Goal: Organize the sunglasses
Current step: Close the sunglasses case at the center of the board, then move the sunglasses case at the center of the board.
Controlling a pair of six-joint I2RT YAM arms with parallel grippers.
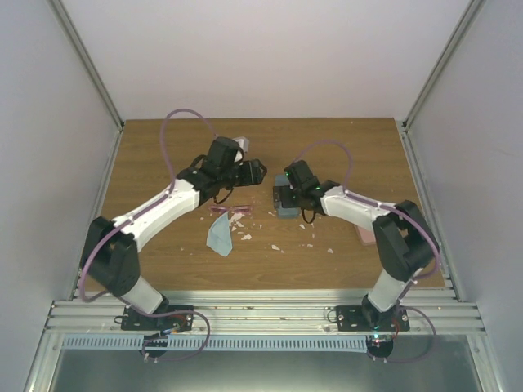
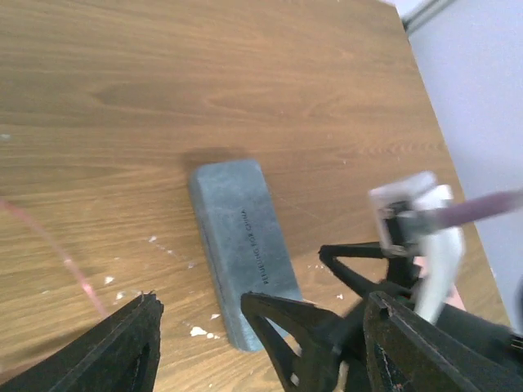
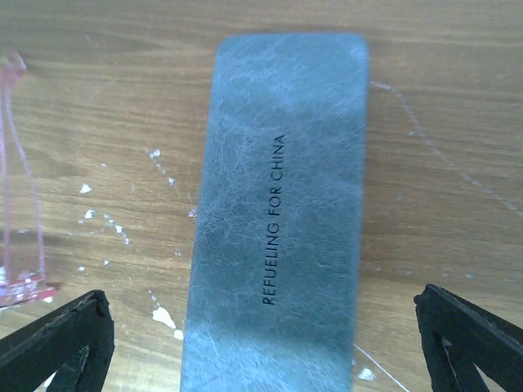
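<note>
step: right gripper (image 3: 261,327) jaws wide, astride oblong blue-grey case (image 3: 282,163) | left gripper (image 1: 255,170) parted, empty | next, likely: grasp the case

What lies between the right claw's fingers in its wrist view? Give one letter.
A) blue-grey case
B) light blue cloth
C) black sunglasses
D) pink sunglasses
A: the blue-grey case lies flat between the spread fingers of the right claw, while the pink sunglasses sit off to one side, outside the fingers.
</note>
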